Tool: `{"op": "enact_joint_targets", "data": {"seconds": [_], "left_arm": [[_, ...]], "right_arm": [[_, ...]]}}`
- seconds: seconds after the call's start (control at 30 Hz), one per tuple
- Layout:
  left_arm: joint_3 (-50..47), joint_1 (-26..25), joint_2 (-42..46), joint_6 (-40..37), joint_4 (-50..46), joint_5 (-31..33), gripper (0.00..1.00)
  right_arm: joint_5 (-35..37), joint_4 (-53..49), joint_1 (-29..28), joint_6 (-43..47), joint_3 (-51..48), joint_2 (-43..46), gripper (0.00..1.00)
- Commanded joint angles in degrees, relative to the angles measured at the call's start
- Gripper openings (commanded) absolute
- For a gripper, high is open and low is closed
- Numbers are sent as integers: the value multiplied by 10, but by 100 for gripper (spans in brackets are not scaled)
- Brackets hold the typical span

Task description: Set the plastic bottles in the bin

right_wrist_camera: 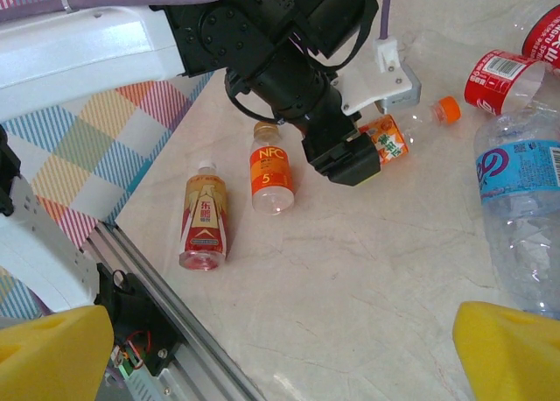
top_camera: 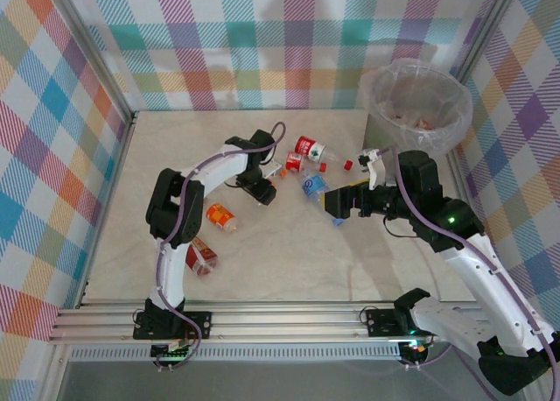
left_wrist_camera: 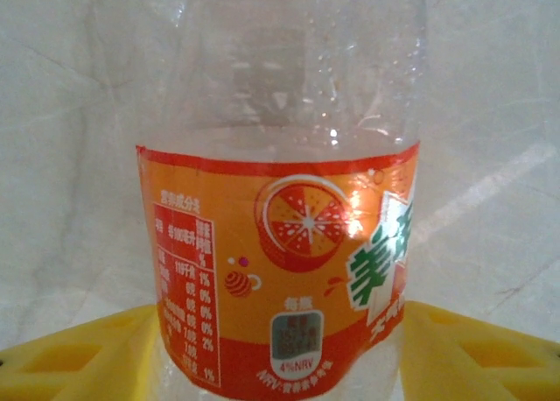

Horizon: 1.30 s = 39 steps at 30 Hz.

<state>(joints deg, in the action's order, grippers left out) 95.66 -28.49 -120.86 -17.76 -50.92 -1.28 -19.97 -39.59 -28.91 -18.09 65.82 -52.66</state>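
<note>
Pastel plaid walls [top_camera: 297, 33] box in a beige marble-look table [top_camera: 289, 252], and the bag-lined bin [top_camera: 451, 130] sits far right. Right gripper [right_wrist_camera: 280, 357] gapes wide, empty. Left gripper [left_wrist_camera: 280, 331] pinches the orange-labelled bottle [left_wrist_camera: 276, 270] mid-table, "4%NRV" readable, and nearby lies an "NFC" bottle [right_wrist_camera: 270, 169].
</note>
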Motion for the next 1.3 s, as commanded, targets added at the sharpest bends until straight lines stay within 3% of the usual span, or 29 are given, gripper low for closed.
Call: {"op": "enact_joint_targets", "data": {"seconds": [0.0, 0.3, 0.43, 0.53, 0.83, 1.27], "left_arm": [[-21, -4, 40, 24, -18, -28, 64], [-104, -4, 175, 124, 47, -124, 54], [-186, -6, 274, 212, 165, -228, 51], [-235, -17, 330, 273, 244, -269, 50], [-356, -70, 433, 420, 473, -325, 49], [-361, -125, 441, 445, 531, -360, 49]], "right_arm": [[9, 8, -2, -11, -7, 5, 100], [55, 48, -2, -101, -34, -6, 99], [38, 109, -2, -163, -61, -14, 99], [3, 156, -2, -196, -67, -32, 99], [-50, 266, -2, -262, -79, -87, 96], [-58, 301, -2, -281, -79, -126, 83]]}}
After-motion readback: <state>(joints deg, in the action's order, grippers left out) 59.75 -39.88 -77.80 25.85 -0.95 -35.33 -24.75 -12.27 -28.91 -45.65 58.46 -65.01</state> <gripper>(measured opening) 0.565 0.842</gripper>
